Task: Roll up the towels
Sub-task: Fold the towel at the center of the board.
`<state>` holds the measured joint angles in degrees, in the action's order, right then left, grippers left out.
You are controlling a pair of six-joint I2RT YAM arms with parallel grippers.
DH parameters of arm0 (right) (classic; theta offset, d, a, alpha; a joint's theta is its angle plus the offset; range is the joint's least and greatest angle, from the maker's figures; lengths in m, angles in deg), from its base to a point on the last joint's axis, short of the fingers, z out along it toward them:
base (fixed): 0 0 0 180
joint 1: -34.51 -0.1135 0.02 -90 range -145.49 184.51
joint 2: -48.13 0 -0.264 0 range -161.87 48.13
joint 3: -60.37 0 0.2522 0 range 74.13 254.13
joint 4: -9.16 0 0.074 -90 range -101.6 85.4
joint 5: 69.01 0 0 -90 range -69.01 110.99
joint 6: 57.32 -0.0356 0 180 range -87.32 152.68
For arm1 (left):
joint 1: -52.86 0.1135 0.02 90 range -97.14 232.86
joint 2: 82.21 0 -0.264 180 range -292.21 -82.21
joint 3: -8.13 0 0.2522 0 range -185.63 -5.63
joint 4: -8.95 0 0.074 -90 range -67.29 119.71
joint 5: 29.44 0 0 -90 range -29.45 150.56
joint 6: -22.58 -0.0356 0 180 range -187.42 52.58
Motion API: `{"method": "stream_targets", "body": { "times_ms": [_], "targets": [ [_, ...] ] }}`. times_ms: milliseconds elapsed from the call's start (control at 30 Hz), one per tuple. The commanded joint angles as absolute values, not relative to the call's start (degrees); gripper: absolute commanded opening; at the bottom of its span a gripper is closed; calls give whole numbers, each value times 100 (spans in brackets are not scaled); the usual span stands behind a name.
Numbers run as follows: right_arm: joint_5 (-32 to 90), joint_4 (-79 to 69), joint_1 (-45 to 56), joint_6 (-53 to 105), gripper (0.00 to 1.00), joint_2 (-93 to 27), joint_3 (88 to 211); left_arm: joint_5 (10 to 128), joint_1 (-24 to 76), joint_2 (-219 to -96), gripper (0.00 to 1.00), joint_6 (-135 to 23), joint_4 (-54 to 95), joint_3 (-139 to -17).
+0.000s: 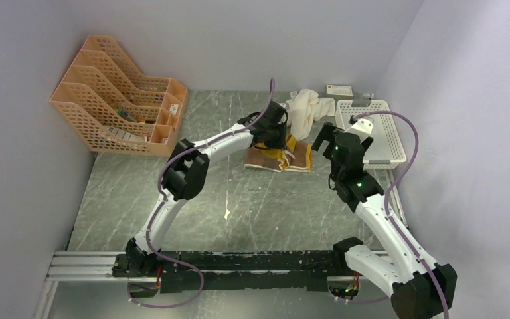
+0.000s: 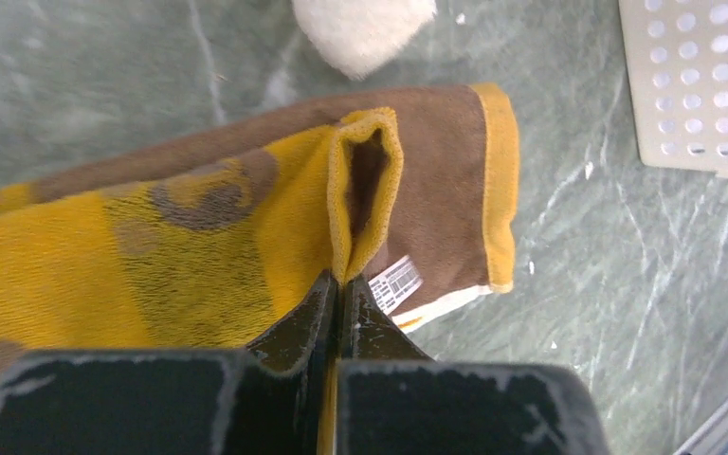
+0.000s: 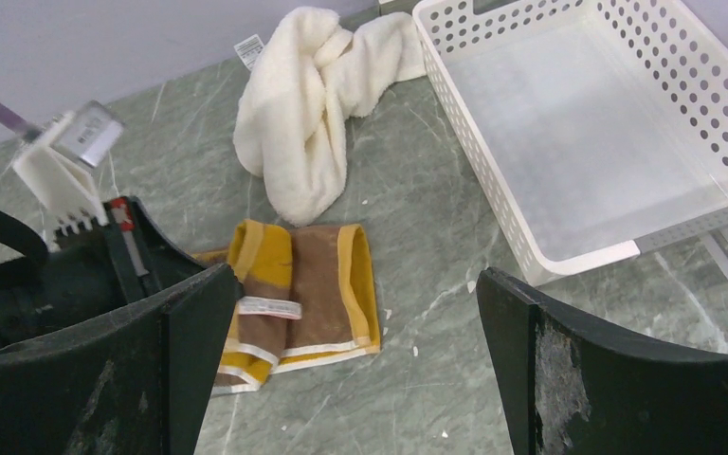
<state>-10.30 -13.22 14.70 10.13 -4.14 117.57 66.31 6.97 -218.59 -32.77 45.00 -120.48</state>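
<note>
Plainly, the left claw (image 2: 339, 284) was pinching a raised fold of the brown towel (image 2: 436, 180), which lay on the table (image 2: 626, 284). The right claw (image 3: 355, 284) hung spread above its edge. The cream towel (image 3: 313, 104) sat crumpled beside the white basket (image 3: 479, 161), perhaps touching it.

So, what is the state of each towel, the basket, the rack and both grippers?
brown towel: lying partly folded, unrolled, one fold pinched.
cream towel: crumpled heap, unrolled.
white basket: upright, empty.
orange rack: upright, some small items inside.
left gripper: shut on brown towel.
right gripper: open, holding nothing.
</note>
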Motion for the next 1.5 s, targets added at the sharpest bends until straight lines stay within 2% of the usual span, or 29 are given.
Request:
{"method": "stream_targets", "body": {
  "times_ms": [0, 133, 633, 867, 1000, 1033, 1100, 1167, 1200, 1300, 1467],
  "targets": [
    [-1011, -1336, 1534, 921, 100, -428, 11691, 6081, 729, -21554, 7, -3835, 5167, -12469],
    [-1020, -1365, 1535, 925, 100, -426, 11694, 5856, 707, -21569, 7, -3921, 5313, -12570],
    [-1087, -1387, 1531, 947, 100, -391, 11624, 6928, 340, -22299, 7, -3138, 4470, -13103],
    [-1128, -1383, 1550, 934, 100, -334, 11580, 7087, 302, -22417, 20, -2842, 4186, -13048],
    [-1185, -1368, 1555, 939, 100, -259, 11554, 7016, 297, -22349, 32, -2760, 3951, -12875],
    [-1194, -1374, 1561, 939, 100, -236, 11541, 7001, 299, -22319, 37, -2740, 3803, -12812],
    [-1228, -1374, 1559, 918, 100, -191, 11514, 7021, 301, -22232, 58, -2706, 3544, -12665],
    [-1284, -1374, 1555, 898, 100, -131, 11482, 7090, 311, -22136, 90, -2671, 3305, -12521],
    [-1311, -1366, 1557, 898, 100, -93, 11458, 7115, 329, -22086, 99, -2679, 3246, -12469],
    [-1344, -1302, 1569, 912, 100, -6, 11375, 7142, 503, -21813, 99, -2682, 3396, -12325],
    [-483, -1058, 1639, 1054, 100, -121, 11228, 7098, 1228, -20616, 99, -2876, 3146, -10841]
  ]
}}
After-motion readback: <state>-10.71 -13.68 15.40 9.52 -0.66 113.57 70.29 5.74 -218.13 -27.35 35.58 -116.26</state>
